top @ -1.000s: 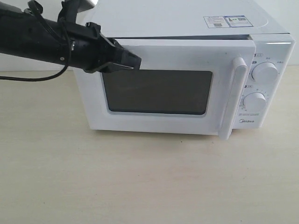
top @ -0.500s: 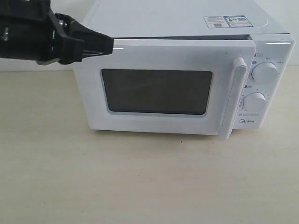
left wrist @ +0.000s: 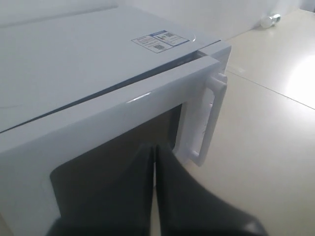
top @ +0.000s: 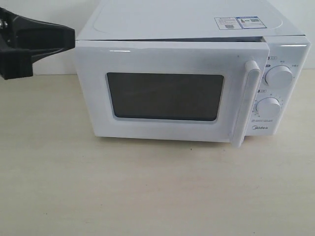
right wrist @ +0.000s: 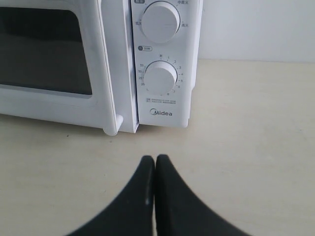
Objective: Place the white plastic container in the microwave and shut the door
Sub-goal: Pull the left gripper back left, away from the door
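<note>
Pale wood counter lies bare in front of the microwave. Nearest, low over the counter on the knob side of the microwave, is the right claw. Its two black fingers are pressed tight together and it holds nothing. It points at the Midea name under the knobs.

Next comes the door, which covers the front of the microwave except the knob panel. It looks pushed shut or almost shut, and a thin dark line runs along its top edge. Its window is dark, so I cannot tell if the white plastic container is inside. A white bar handle stands up on the door, beside the top knob and the bottom knob.

At the top corner of the door, far from the handle, is the left claw. Its fingers are closed together on nothing. Its tip is just beside the corner; I cannot tell if it touches.

On top of the microwave are two stickers. Behind the microwave is a white wall. Far off lies a small pale thing, too blurry to name.
</note>
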You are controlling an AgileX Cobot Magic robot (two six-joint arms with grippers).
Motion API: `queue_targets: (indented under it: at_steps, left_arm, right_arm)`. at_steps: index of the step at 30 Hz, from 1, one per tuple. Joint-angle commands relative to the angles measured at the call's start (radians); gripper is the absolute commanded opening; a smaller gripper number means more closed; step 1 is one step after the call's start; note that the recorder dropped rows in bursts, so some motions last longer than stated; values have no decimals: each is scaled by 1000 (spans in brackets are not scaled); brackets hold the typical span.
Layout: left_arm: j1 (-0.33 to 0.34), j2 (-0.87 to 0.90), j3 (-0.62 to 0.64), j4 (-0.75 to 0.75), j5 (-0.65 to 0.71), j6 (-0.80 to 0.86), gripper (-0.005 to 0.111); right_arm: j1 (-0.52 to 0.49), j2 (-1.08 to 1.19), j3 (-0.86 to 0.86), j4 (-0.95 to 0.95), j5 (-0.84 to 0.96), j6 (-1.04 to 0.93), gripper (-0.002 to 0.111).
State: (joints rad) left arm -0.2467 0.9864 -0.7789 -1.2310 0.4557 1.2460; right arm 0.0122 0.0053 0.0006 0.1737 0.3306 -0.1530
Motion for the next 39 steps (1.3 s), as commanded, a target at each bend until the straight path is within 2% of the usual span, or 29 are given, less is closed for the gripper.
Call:
queue_targets:
  at_steps: [1,39]
  left_arm:
    - [1,-51,31,-2,-23,3,4]
    - [3,-40,49,-6,-68,38,4]
  right_arm:
    - [-4,-5,-1,0,-10,-2,0]
    - [-4,-5,-1,8,-28,-2,0]
